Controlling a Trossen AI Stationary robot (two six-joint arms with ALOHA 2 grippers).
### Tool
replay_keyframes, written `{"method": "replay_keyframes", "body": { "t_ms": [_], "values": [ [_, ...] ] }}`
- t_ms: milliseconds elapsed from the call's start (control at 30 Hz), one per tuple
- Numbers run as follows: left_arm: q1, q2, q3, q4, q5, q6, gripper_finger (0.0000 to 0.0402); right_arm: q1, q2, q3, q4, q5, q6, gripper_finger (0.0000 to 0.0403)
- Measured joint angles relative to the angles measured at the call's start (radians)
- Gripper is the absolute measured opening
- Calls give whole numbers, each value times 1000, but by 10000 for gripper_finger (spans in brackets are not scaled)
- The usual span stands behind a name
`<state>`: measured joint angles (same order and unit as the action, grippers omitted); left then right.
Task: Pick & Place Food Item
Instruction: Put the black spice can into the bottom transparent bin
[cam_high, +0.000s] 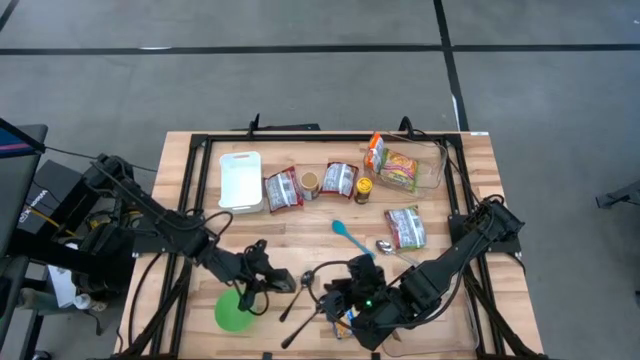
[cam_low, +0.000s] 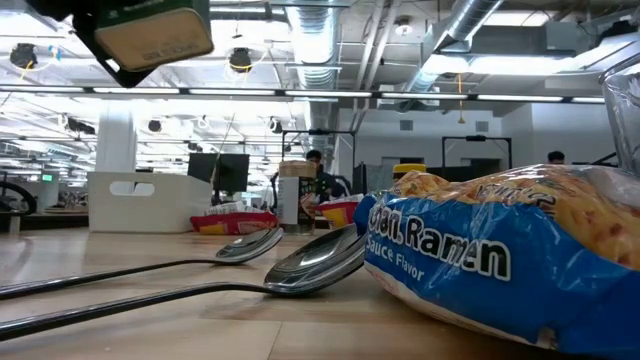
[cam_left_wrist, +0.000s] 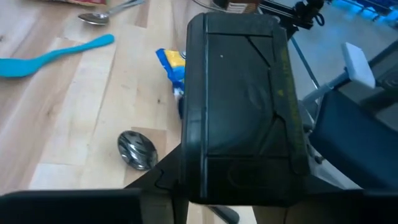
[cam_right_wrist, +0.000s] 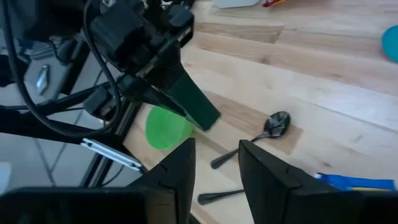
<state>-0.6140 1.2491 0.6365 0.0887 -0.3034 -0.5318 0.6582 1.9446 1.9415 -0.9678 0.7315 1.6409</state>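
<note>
2 pincers | L pincer (cam_high: 258, 284) grips dk-green box (cam_right_wrist: 194, 107) over bare table | R pincer (cam_right_wrist: 216, 150) narrow gap, empty

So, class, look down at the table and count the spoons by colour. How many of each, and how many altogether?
Metal spoons: 3
Blue spoon: 1
Total: 4
</note>
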Motion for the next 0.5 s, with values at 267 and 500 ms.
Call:
{"method": "replay_keyframes", "body": {
  "t_ms": [267, 500],
  "values": [
    [-22, 0, 0, 0, 2, 2, 118, 0, 0, 0, 113, 0, 0, 116],
    [-23, 0, 0, 1, 2, 2, 120, -1, 0, 0, 227, 0, 0, 116]
  ]
}}
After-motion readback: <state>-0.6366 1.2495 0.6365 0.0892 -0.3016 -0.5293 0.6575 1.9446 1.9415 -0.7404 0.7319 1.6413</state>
